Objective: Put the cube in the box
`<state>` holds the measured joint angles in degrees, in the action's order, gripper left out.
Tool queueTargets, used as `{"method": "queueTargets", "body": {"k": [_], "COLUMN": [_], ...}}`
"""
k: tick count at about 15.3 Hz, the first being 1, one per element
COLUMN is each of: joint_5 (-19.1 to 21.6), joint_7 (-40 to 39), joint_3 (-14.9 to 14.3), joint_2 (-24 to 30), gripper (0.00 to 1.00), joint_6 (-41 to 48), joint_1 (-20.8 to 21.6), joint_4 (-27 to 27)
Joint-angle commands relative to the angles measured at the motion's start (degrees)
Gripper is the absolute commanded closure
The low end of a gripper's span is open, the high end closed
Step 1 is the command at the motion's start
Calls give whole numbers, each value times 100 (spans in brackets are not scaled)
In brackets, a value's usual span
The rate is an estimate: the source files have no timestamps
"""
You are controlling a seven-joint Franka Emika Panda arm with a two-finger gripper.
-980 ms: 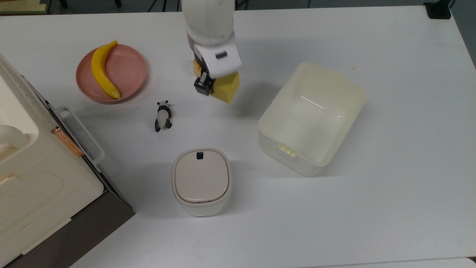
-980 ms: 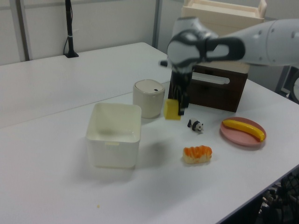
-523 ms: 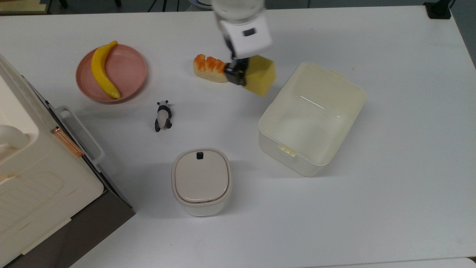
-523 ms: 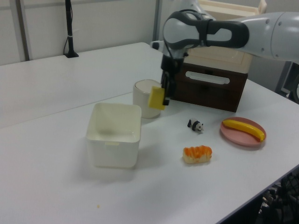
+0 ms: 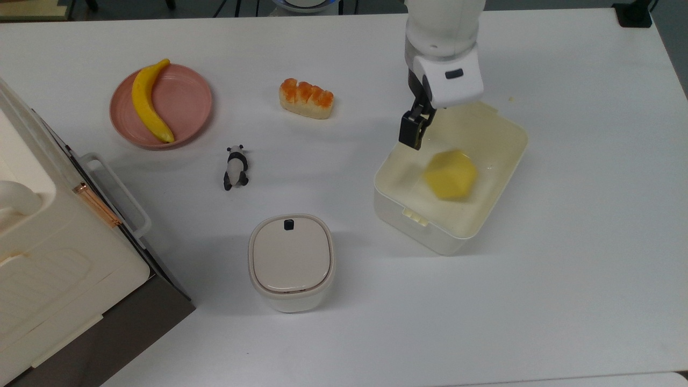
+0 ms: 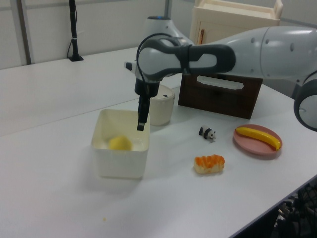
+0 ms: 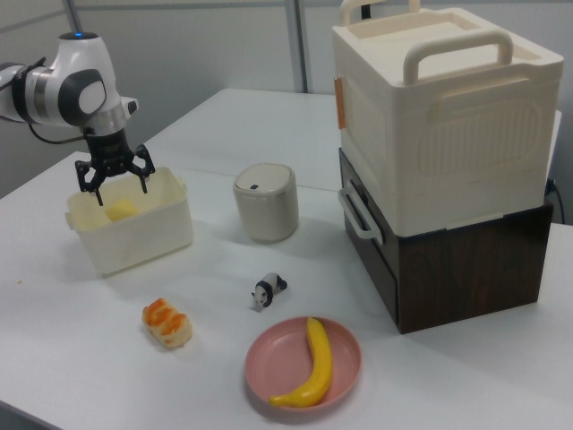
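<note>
One yellow cube lies inside the box, free of any grip and tilted on a corner. Above the box's rim hangs the gripper, its fingers spread wide apart and holding nothing.

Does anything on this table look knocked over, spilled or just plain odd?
Only small things. The panda figure lies flat on the table in the top view. The cube sits corner-up inside the box, below the open gripper. Nothing looks spilled or broken.
</note>
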<state>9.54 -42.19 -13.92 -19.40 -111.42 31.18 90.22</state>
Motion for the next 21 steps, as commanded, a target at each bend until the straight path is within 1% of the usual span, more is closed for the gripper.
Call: {"method": "queueTargets", "body": {"k": [1,2,4,5,8,9,10,11,13,14,15,16,19,21], "joint_5": [4,4,-5,-22,-66,-92,-145,-276,-1073,-1364,-1489,-1490,-1411,-1367], "joint_7": [176,272,954,1333,2405,2774,3126,3495,4566,5049,5428,5536,5257,5204], "joint_3": [-67,-59,-24,29,520,626,670,671,680,688,688,688,636,609], "joint_2": [-3,76,234,270,366,419,489,559,613,613,613,613,595,586], "gripper": [0,0,0,0,0,0,0,0,0,0,0,0,0,0], "joint_6": [-20,49,198,278,384,454,576,699,727,709,709,700,726,718], "joint_1": [38,20,-94,-268,-1032,-1252,-1385,-1456,-1509,-1561,-1649,-1702,-1755,-1755], "joint_4": [-109,-101,-74,-66,-65,-65,-74,-74,-74,-83,-92,-92,-101,-101]}}
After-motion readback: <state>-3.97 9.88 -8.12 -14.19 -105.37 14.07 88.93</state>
